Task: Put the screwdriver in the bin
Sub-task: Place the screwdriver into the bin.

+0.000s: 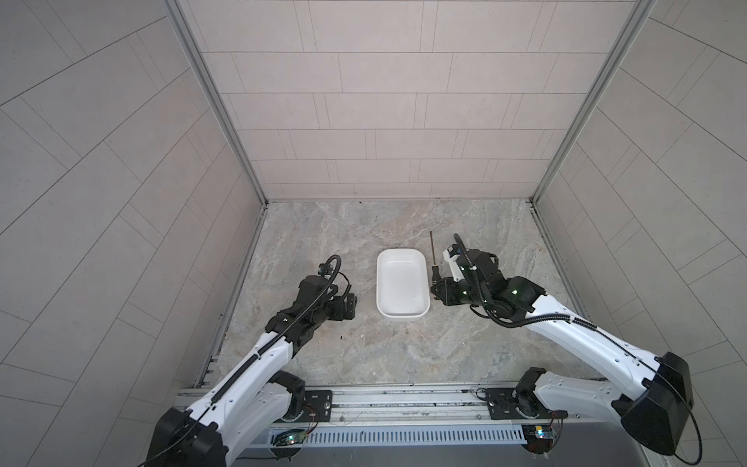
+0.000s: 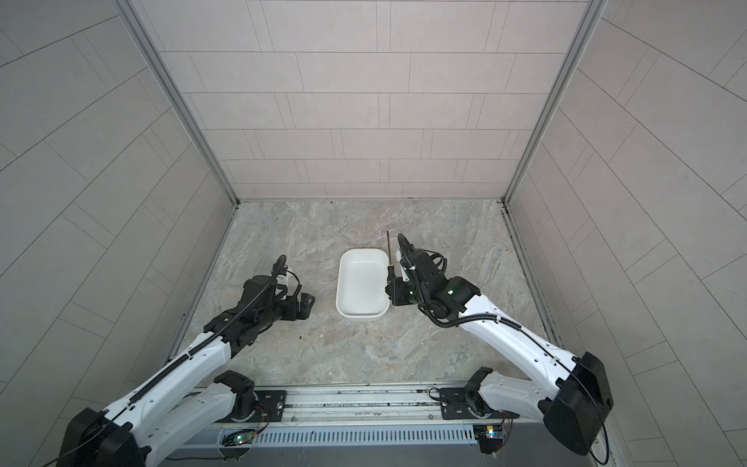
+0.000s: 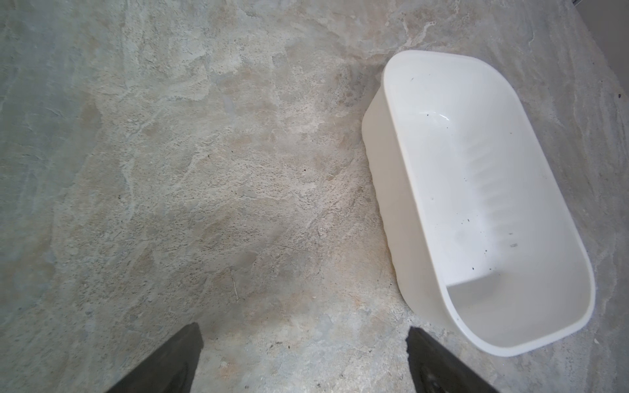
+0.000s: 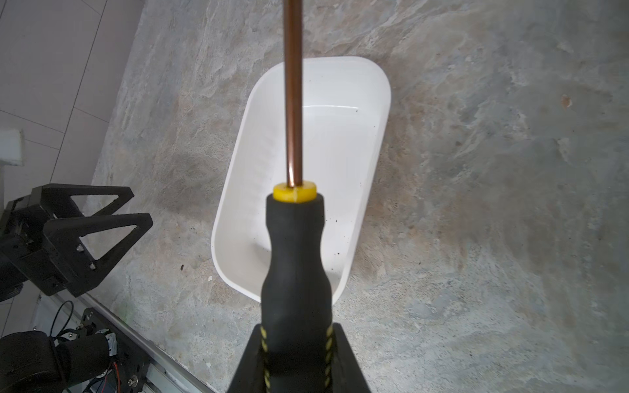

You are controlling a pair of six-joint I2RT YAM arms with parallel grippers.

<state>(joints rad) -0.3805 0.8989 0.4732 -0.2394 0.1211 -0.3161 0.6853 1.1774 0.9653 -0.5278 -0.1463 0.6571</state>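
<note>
Cut off: in the right wrist view the frame edge crops the tip of the screwdriver (image 4: 295, 258), and the rear of its handle is buried in the right gripper (image 4: 296, 360).
Right gripper: clamped on the handle, one black finger on each side.
Screwdriver place: centre-right in both top views (image 1: 433, 263), alongside the right long rim of the bin (image 1: 378, 283), with the shaft pointing to the frame's top. It looks lifted off the tabletop (image 1: 364, 356), though it is too small there to be sure.
Left gripper: (image 3: 303, 331) fingers apart with nothing between them. Only the fingertips show in its own wrist view.
Screwdriver make: round coppery shaft, yellow collar, matte black waisted handle with yellow dashes.
Bin make: glossy white plastic with rounded corners and dark specks inside.
Tabletop: mottled grey-beige stone look.
</note>
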